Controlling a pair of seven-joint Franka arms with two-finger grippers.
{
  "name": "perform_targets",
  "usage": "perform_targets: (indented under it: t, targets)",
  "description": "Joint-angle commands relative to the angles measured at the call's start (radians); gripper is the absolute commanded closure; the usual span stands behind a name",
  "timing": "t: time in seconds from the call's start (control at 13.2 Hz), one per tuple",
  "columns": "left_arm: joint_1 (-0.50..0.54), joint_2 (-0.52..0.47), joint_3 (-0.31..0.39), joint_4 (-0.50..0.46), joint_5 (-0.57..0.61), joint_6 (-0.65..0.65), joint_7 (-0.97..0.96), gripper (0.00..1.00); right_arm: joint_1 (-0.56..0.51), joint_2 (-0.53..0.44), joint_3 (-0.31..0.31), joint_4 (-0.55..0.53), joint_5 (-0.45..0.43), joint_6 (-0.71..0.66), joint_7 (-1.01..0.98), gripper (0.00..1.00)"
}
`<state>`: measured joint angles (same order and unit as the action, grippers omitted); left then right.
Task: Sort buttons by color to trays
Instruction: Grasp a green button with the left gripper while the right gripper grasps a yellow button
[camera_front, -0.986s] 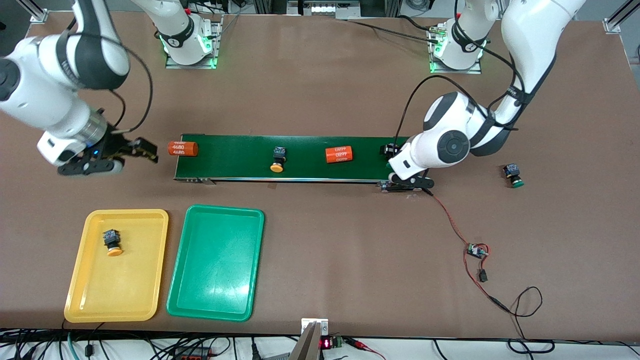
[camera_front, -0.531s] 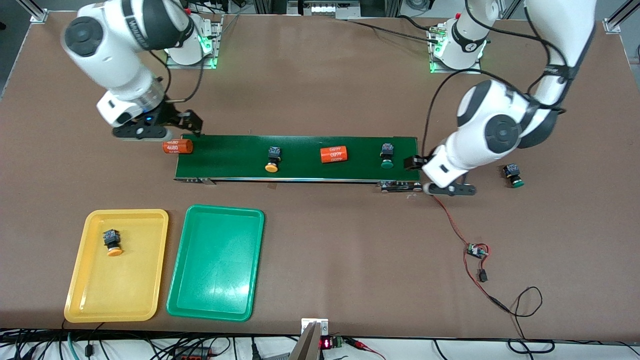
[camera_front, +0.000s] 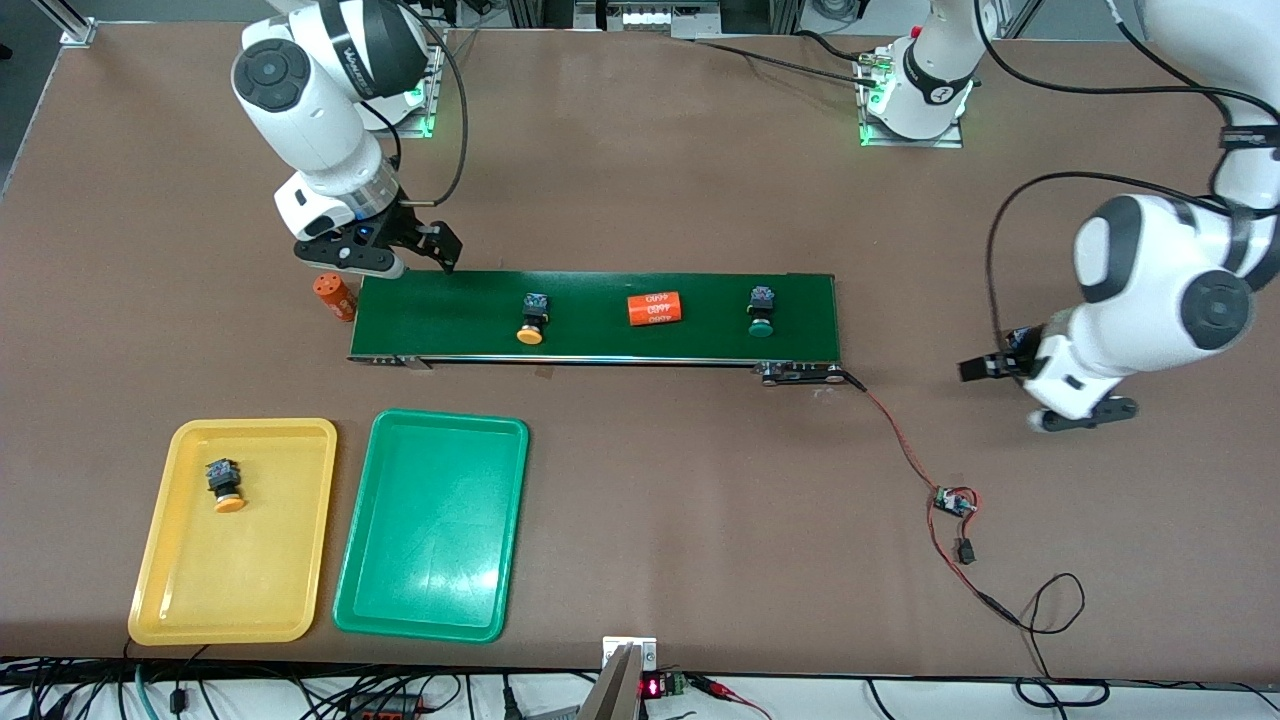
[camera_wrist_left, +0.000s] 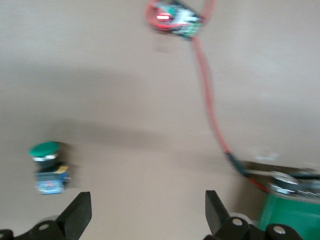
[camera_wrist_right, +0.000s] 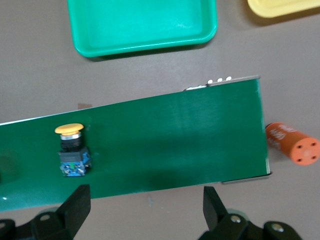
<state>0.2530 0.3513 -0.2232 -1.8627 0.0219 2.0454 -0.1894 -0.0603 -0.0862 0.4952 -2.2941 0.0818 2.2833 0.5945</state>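
My left hand (camera_front: 1010, 392) hangs spread over the green button (camera_wrist_left: 47, 167) on the tabletop (camera_front: 640, 180), ready to grasp; my right hand (camera_front: 405, 255), spread, waits over the belt (camera_front: 600, 335) for the yellow button (camera_front: 531, 318); trays (camera_front: 430, 620) sit nearer the camera.

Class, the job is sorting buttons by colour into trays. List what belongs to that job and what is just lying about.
Belongs:
- yellow button in yellow tray
- yellow button on belt
- green button on belt
- green button on table
- yellow tray
- green tray

Lying about:
- orange cylinder on belt
- orange cylinder off the belt
- circuit board with red wire
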Motion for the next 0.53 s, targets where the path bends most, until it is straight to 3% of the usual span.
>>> perform_targets:
  t: [0.0, 0.15, 0.46]
  targets:
    - [-0.011, 0.038, 0.106, 0.008, 0.010, -0.005, 0.123, 0.00, 0.017, 0.052, 0.009, -0.002, -0.011, 0.042, 0.065, 0.00]
    - [-0.011, 0.073, 0.136, -0.004, 0.087, -0.004, 0.183, 0.00, 0.045, 0.107, 0.009, 0.002, -0.152, 0.045, 0.063, 0.00]
    - [0.018, 0.127, 0.159, -0.098, 0.092, -0.011, 0.186, 0.00, 0.083, 0.183, 0.023, 0.022, -0.186, 0.105, 0.083, 0.00]
